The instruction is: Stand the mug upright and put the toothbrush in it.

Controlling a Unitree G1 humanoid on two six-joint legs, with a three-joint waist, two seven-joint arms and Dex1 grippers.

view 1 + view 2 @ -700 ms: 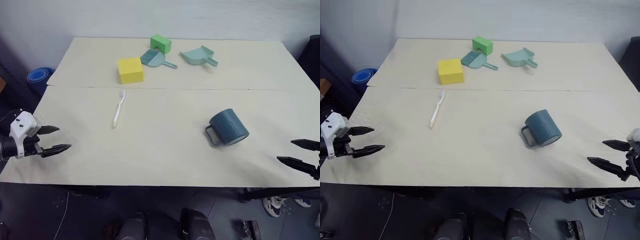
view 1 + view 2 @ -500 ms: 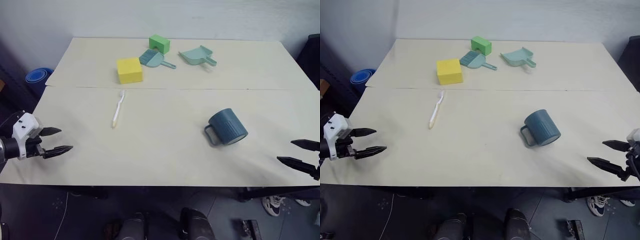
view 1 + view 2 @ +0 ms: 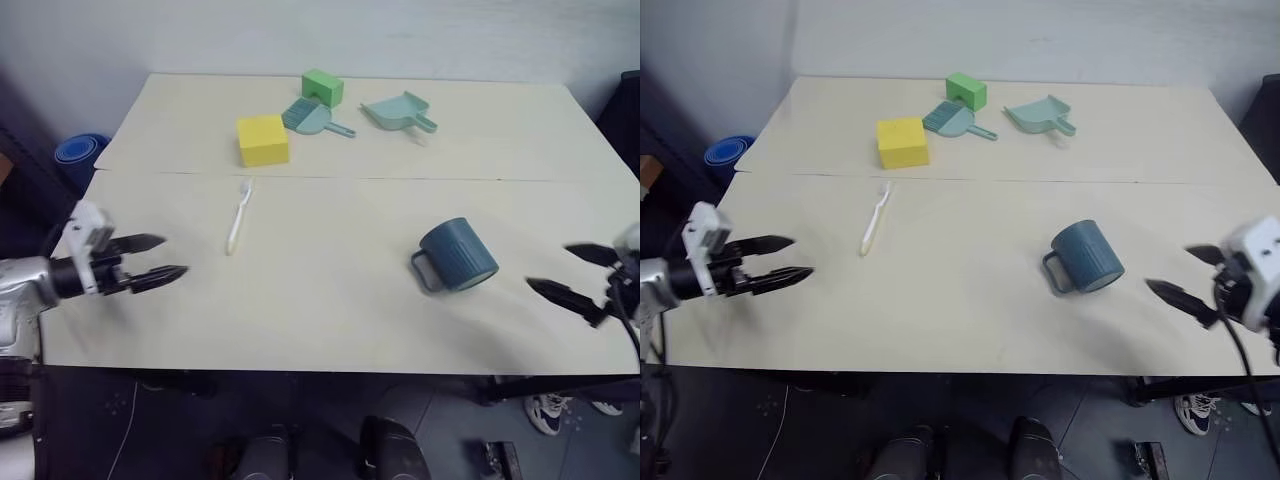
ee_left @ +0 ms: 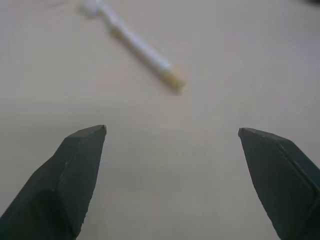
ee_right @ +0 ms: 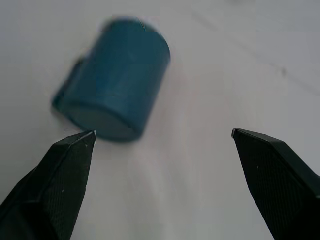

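The dark teal mug lies on its side at the right of the table, handle toward the near left, its closed base facing my right wrist camera. The white toothbrush lies flat left of centre, head toward the far side. My left gripper hovers open over the table's left part, pointing at the toothbrush a short way ahead. My right gripper is open just right of the mug, apart from it, with nothing between its fingers.
At the back of the table stand a yellow block and a green block, with a teal hand brush and a pale teal dustpan beside them. A blue object sits on the floor at far left.
Both arms have swung inward over the table: the left gripper toward the toothbrush, the right toward the mug. Both stay open. The mug and toothbrush have not moved.
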